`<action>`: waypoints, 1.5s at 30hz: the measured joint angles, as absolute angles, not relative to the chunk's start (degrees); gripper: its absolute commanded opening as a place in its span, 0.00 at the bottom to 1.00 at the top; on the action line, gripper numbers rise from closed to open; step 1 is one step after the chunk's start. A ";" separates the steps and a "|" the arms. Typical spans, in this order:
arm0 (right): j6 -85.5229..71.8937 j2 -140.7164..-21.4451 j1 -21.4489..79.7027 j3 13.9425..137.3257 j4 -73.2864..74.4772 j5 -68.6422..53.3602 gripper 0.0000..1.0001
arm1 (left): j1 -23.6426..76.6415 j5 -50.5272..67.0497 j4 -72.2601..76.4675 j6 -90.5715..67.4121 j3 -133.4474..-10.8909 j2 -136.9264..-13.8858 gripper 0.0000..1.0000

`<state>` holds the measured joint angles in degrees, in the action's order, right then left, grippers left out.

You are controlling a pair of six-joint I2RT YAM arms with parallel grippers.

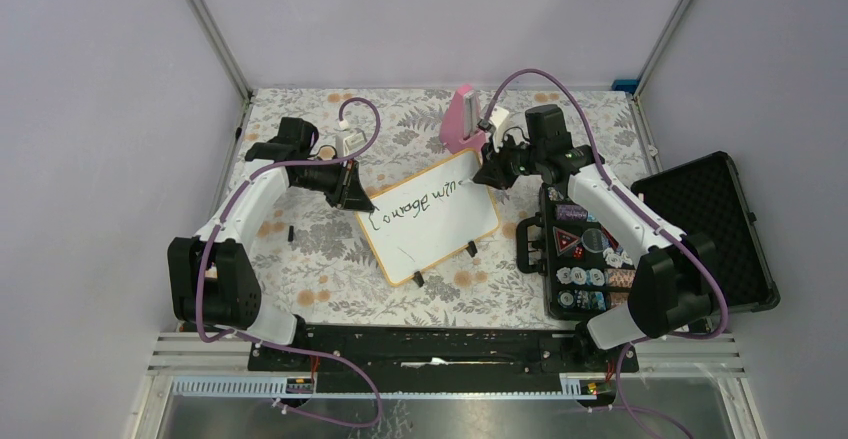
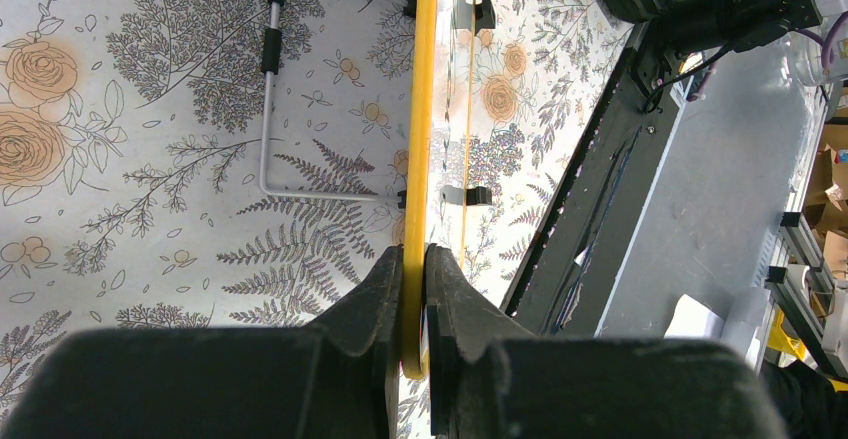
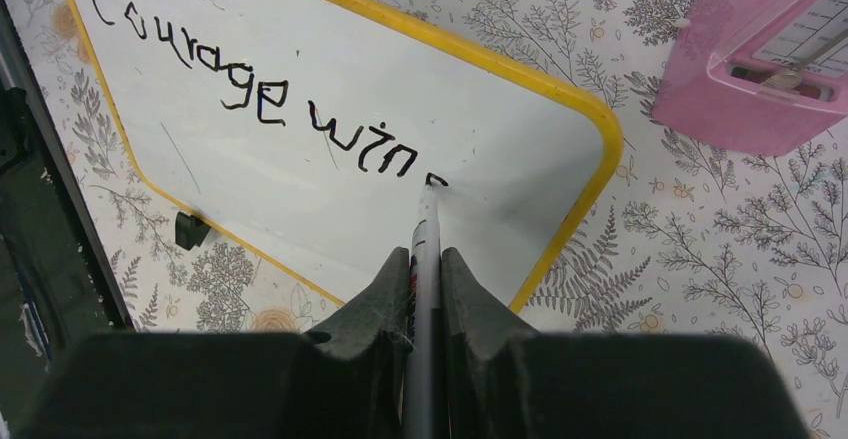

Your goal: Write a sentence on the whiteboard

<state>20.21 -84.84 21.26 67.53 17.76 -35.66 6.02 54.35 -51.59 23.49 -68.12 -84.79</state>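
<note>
My left gripper (image 2: 413, 259) is clamped on the yellow rim of the small, round-cornered white whiteboard (image 1: 440, 227), which sits mid-table on the floral tabletop (image 1: 300, 244). My right gripper (image 3: 427, 259) pinches a slim pale marker (image 3: 427, 221), its tip on the board. In my right wrist view the black handwritten sentence (image 3: 270, 109) loses its first letter at the frame edge, and the marker tip half hides the last stroke after "win".

Left gripper (image 2: 413, 264) pinches the whiteboard (image 2: 421, 99) by its yellow rim, seen edge-on; a wire stand (image 2: 263, 149) lies beside it on floral cloth (image 2: 120, 259)

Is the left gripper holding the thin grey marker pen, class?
No, the left gripper is shut on the yellow rim of the small white rectangular whiteboard, while the marker pen sits in the right gripper.
</note>
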 measured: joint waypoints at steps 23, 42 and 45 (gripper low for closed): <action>21.41 -84.82 21.39 66.19 19.09 -33.80 0.00 | 6.02 54.35 -51.55 23.46 -68.12 -84.79 0.00; 20.97 -84.79 24.36 65.84 20.10 -35.27 0.00 | 6.02 54.35 -51.55 23.46 -68.12 -84.79 0.09; 20.91 -84.44 24.38 66.26 21.08 -36.99 0.00 | 6.02 54.28 -51.53 23.46 -68.12 -84.79 0.24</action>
